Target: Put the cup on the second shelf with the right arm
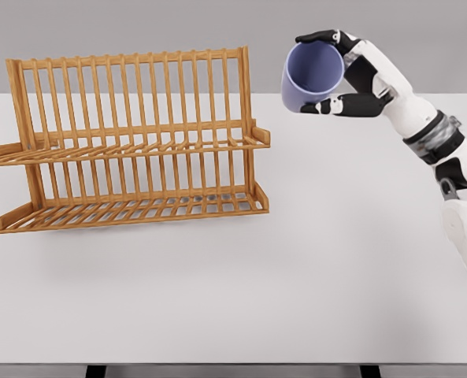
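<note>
My right hand (pixel 328 72) is shut on a lavender cup (pixel 312 72), holding it in the air at the upper right. The cup is roughly upright with its open mouth facing up and toward the camera. Black fingertips (pixel 316 38) wrap round its far side and the thumb is at its near side. The cup hangs to the right of the wooden dish rack (pixel 131 142) and a little above the level of the rack's upper shelf (pixel 138 150). The rack has an upper shelf and a lower shelf (pixel 138 209), both bare. The left arm does not show.
The rack stands on a white table (pixel 296 276), toward its left and back. A grey wall lies behind. The table's front edge runs along the bottom of the picture.
</note>
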Robot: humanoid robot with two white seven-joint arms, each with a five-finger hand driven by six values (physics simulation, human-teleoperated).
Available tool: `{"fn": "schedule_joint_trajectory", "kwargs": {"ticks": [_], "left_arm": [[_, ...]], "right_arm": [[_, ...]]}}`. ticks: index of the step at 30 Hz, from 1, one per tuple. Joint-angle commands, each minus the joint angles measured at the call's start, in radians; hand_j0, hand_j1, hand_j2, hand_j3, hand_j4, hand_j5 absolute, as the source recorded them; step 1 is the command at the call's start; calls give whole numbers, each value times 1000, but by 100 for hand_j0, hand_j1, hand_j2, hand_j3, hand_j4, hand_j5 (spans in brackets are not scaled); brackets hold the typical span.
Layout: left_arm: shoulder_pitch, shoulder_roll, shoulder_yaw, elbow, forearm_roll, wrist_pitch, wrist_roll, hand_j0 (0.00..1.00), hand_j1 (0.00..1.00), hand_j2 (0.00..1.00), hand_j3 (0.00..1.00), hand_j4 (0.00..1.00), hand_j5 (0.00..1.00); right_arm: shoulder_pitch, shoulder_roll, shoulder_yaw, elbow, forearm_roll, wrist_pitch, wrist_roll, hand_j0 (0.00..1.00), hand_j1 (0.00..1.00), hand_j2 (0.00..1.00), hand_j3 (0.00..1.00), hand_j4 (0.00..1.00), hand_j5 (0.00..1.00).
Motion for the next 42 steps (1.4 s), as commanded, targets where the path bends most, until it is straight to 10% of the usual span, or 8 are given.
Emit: {"fn": "schedule_joint_trajectory", "kwargs": {"ticks": [1, 42], "left_arm": [[0, 0, 0, 0, 0, 0, 0, 100, 100, 100, 100, 100, 100], [0, 0, 0, 0, 0, 0, 0, 100, 100, 100, 100, 100, 100]], "right_arm": [[-2, 20, 21, -1, -5, -3, 0, 73, 73, 73, 73, 73, 73], [-64, 174, 210, 104, 27, -125, 0, 74, 74, 74, 74, 74, 74]]}}
